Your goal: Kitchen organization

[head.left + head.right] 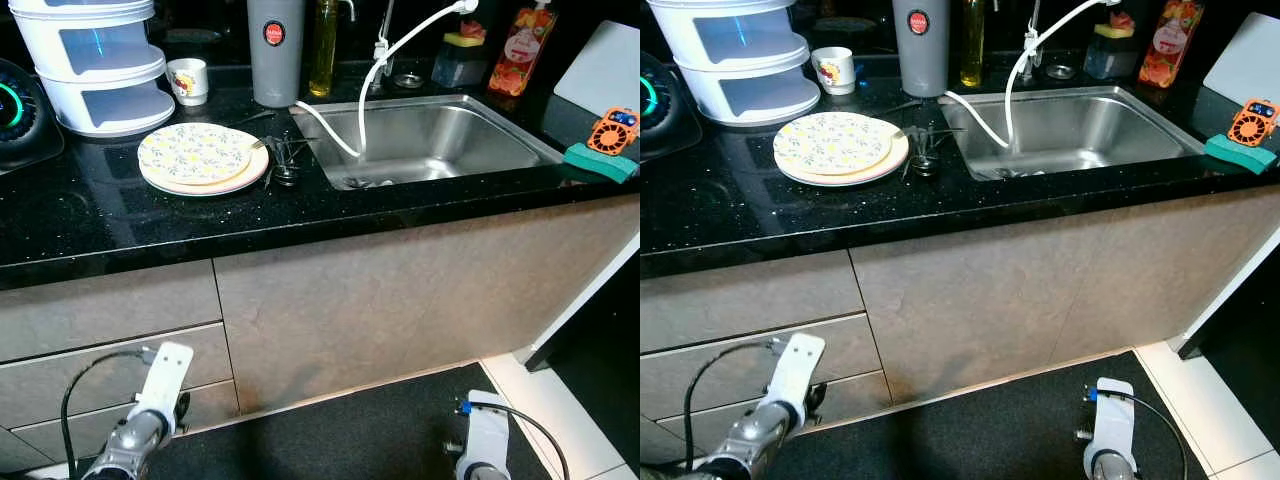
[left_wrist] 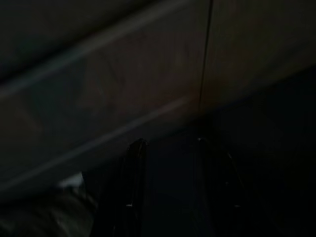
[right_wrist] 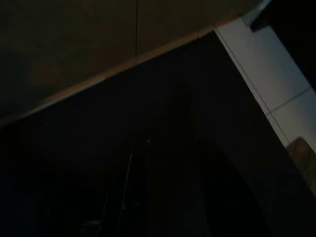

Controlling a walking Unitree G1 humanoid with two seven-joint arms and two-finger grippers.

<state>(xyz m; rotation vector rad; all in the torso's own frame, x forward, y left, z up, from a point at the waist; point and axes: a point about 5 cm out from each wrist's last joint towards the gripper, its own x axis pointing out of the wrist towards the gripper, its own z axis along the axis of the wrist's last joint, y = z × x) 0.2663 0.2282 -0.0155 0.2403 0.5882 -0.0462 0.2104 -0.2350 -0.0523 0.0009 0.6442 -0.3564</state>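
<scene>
Silver L arm (image 1: 150, 405) hangs low by the drawers, R arm (image 1: 485, 440) too (finger state of both: can't tell, wrist views too dark). Plates (image 1: 200, 157) lie up and ahead on the black counter (image 1: 100, 215), cutlery (image 1: 283, 160) just beside, between them and the sink (image 1: 440, 135); L arm looks nearer.

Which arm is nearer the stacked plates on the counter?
Left. The left arm hangs low almost straight below the plates; the right arm hangs low too, far off to their right.

home kitchen, sink (image 1: 440, 140), plates (image 1: 200, 157), black countertop (image 1: 150, 215)
</scene>
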